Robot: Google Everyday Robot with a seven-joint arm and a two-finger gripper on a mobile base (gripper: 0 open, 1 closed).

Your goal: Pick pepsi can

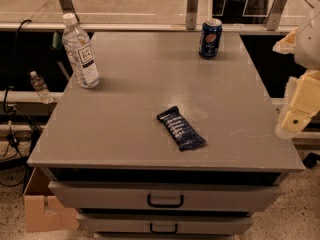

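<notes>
Hovering at right, gripper [294, 120] well apart from pepsi can [210, 38].

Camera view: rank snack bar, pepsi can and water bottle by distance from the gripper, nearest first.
The gripper hangs just off the right edge of the table, toward the front.
1. Snack bar: lying flat, front middle of the table.
2. Pepsi can: upright at the back edge, right of centre.
3. Water bottle: upright on the far left side, across the table.
</notes>
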